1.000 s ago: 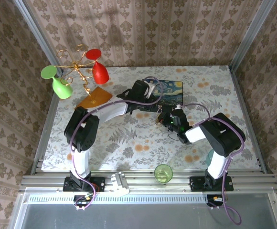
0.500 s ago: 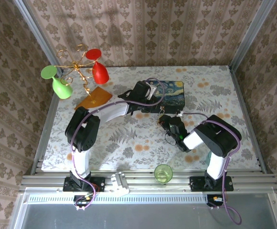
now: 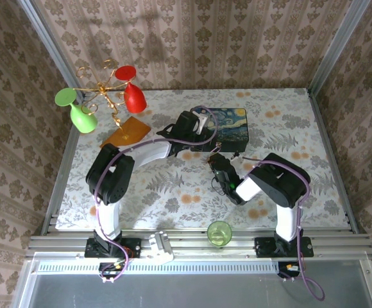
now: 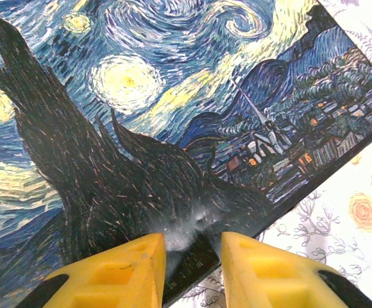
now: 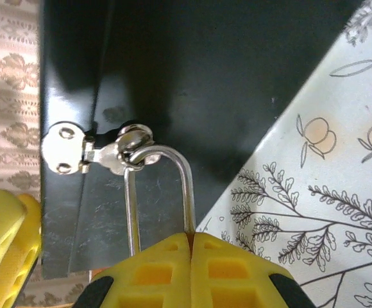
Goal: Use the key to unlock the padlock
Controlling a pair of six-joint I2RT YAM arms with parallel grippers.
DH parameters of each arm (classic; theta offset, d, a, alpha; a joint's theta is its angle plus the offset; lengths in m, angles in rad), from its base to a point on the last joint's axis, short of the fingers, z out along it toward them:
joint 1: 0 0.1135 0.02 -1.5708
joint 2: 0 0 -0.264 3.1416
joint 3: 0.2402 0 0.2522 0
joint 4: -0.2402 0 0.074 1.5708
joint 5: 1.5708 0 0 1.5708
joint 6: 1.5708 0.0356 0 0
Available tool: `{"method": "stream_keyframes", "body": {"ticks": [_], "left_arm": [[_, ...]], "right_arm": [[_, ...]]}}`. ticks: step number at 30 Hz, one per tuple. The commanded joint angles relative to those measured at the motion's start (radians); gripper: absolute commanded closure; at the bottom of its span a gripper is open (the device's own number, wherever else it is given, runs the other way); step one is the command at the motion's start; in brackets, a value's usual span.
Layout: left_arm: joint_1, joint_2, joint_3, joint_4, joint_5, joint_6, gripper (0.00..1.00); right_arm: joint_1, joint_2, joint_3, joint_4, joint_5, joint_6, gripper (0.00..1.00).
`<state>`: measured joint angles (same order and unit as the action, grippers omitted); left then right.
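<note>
Two silver shackle legs of the padlock (image 5: 186,192), hooked through the clasp ring (image 5: 135,142) of the painted box (image 5: 205,77), run down behind the right end effector (image 5: 191,236), its fingers pressed together, while the left end effector (image 4: 194,247) stands with fingers apart astride the box's edge.

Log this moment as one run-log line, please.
left fingers: apart, straddling blue Starry-Night painted box edge | right fingers: shut at silver U-shaped padlock shackle, hooked through silver clasp

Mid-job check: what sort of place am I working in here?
Probably a staged robot test cell, not a real room: aluminium frame rails carry the arms' bases, wallpaper-patterned panels box in a floral-covered table, and a Starry Night painted box sits on it as a prop.
</note>
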<state>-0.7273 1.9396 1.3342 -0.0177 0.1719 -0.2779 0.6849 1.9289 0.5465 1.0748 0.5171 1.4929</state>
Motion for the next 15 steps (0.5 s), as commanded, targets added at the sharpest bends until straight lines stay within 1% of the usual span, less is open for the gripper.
{"method": "stream_keyframes", "body": {"ticks": [1, 3, 4, 5, 8, 11, 15], "left_arm": [[0.001, 0.041, -0.083, -0.159, 0.057, -0.041, 0.72], [0.005, 0.041, -0.091, -0.160, 0.058, -0.039, 0.72], [0.007, 0.041, -0.093, -0.163, 0.058, -0.038, 0.72], [0.011, 0.041, -0.099, -0.163, 0.057, -0.039, 0.72], [0.025, 0.041, -0.125, -0.152, 0.069, -0.045, 0.73], [0.031, 0.044, -0.136, -0.156, 0.059, -0.039, 0.74], [0.040, 0.050, -0.158, -0.147, 0.054, -0.045, 0.77]], "right_arm": [[0.013, 0.075, 0.043, 0.010, 0.125, 0.138, 1.00], [0.028, 0.127, 0.070, 0.072, 0.144, 0.171, 1.00], [0.036, 0.144, 0.081, 0.121, 0.161, 0.150, 1.00], [0.040, 0.145, 0.087, 0.123, 0.170, 0.146, 1.00], [0.032, 0.094, 0.077, 0.018, 0.200, 0.136, 1.00], [-0.001, 0.045, 0.021, 0.007, 0.204, 0.110, 1.00], [-0.063, -0.005, -0.032, -0.013, 0.159, 0.078, 1.00]]}}
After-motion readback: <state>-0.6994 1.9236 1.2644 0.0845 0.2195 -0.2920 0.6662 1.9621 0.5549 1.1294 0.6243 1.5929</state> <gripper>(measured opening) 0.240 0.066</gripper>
